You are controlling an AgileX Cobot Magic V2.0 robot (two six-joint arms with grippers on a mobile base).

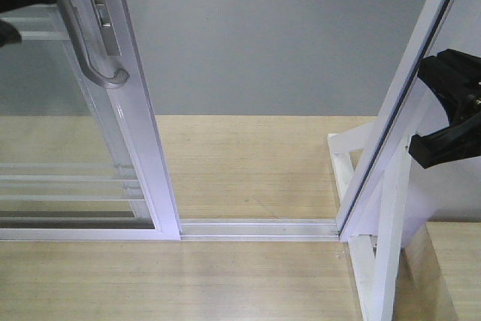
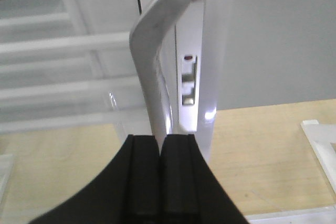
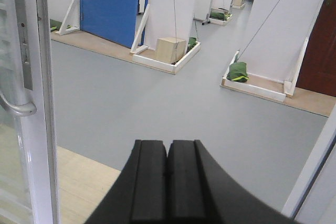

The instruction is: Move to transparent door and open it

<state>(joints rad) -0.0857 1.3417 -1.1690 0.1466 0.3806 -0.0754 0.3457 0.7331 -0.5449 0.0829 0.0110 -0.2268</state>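
Glossy white-framed clear-glass transparent door [image 1: 139,133], brushed grey metal handle [image 2: 149,61].

Indoor door-testing lab, we judge.
Beyond our right gripper [image 3: 167,182]: freestanding wall panels on wooden bases weighted with green sandbags [image 3: 238,72], a blue door [image 3: 107,3], grey floor [image 3: 173,108]; beside it, left, the transparent door [image 3: 39,103].

light wood floor [image 1: 248,163], white door track [image 1: 259,227] across it, white angled bracket [image 1: 376,253] standing at right
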